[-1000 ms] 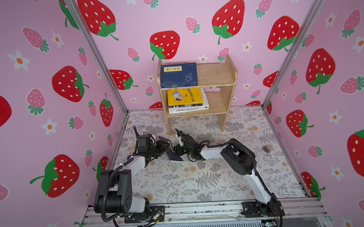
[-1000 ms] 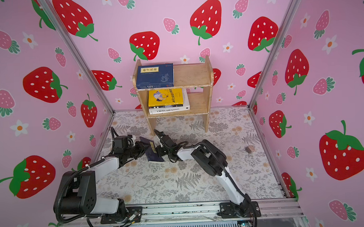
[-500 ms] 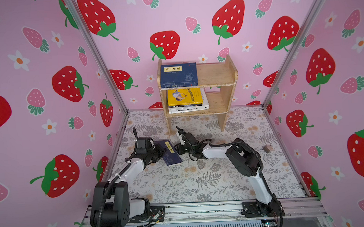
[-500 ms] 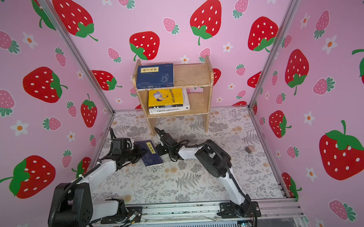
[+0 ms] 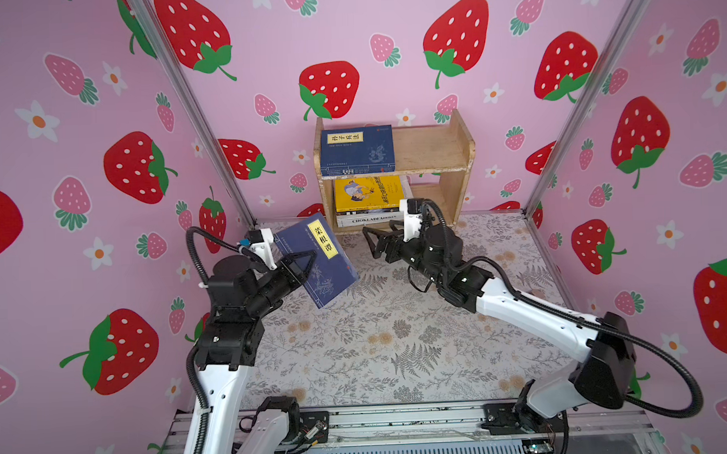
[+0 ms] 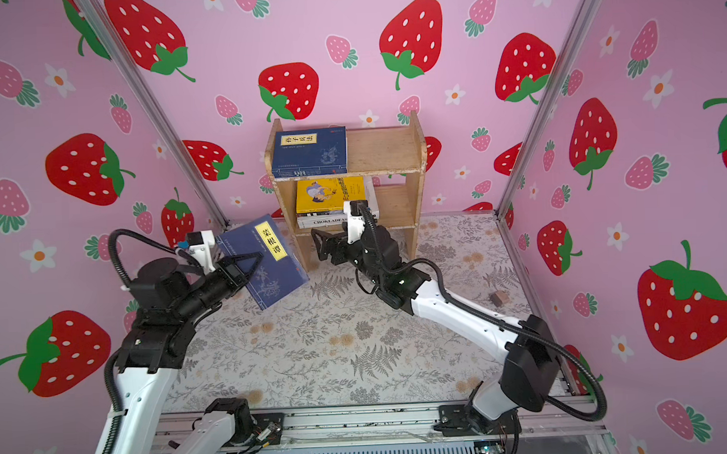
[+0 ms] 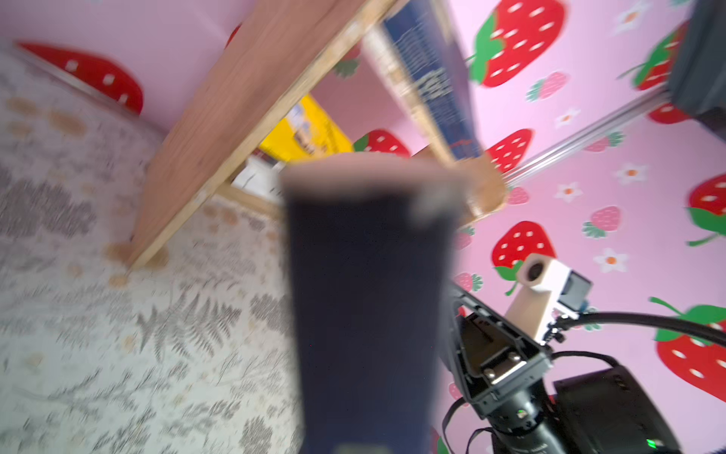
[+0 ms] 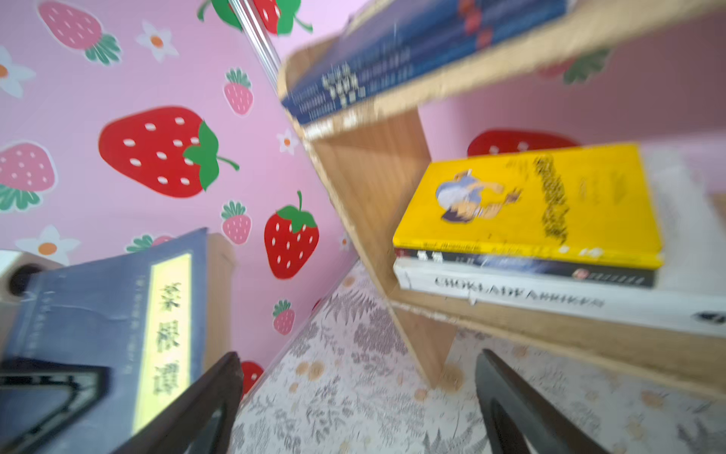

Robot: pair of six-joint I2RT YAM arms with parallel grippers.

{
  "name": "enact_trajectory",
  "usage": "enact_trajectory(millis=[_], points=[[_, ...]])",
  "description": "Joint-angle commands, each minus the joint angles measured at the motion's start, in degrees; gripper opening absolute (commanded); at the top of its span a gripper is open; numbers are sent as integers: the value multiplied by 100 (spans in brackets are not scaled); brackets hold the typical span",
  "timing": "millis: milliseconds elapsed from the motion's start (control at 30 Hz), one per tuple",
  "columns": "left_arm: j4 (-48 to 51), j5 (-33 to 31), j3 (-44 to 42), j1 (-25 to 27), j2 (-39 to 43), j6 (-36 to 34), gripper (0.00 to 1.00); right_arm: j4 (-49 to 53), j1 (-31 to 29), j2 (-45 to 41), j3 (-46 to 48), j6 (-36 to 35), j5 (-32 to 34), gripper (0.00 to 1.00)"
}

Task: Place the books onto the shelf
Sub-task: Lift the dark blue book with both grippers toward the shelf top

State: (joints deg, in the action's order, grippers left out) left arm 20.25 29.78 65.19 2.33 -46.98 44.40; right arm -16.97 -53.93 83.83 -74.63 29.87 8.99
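My left gripper [image 5: 301, 264] is shut on a navy book with a yellow title label [image 5: 319, 260] [image 6: 267, 262]. It holds the book tilted, above the floor and left of the shelf [image 5: 430, 148] [image 6: 386, 150]. In the left wrist view this book [image 7: 365, 295] is a dark blur that hides the jaws. Another navy book [image 5: 357, 151] lies on the top tier. A yellow book [image 5: 367, 194] [image 8: 530, 204] lies on a dark one [image 8: 510, 269] and the white Chokladfabriken [image 8: 510, 296] on the lower tier. My right gripper [image 5: 372, 241] [image 8: 358, 353] is open and empty before the shelf's left leg.
A small brown block [image 6: 498, 298] lies on the floral floor near the right wall. Pink strawberry walls close in the back and both sides. A metal rail [image 5: 402, 422] with the arm bases runs along the front edge.
The left gripper has shut on the navy book and lifted it from the floor, tilting it up. The right gripper has let go, opened wide and drawn back toward the shelf.
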Motion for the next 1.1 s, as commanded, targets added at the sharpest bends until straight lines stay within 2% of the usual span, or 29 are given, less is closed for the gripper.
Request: enact_trajectory(millis=[0,133,300,533,733,833,967,1067], points=[[-579,-59,493,26,-150,172,0,81,110,-408,-52,-129,593,100],[-1826,-272,1065,31,-544,550,0,-27,322,-929,37,209,390,100],[-3242,-933,1647,88,-1145,975,0,-905,416,-1103,252,651,-836,100],[-4282,-1287,2363,583,-2123,1150,0,-1934,420,-220,-309,1807,-2448,100],[-4834,-1368,2498,1067,-2628,1248,0,-2800,437,782,-1138,2431,-3289,99],[-4881,-1478,2437,1296,-2705,1172,0,-3088,441,1224,-1556,2837,-3585,95],[-4899,-1515,2407,1501,-2793,1047,0,-3786,442,1553,-1647,3231,-3685,87],[-4890,-1521,2410,1590,-2849,1021,0,-3904,439,1648,-1680,3335,-3601,72]])
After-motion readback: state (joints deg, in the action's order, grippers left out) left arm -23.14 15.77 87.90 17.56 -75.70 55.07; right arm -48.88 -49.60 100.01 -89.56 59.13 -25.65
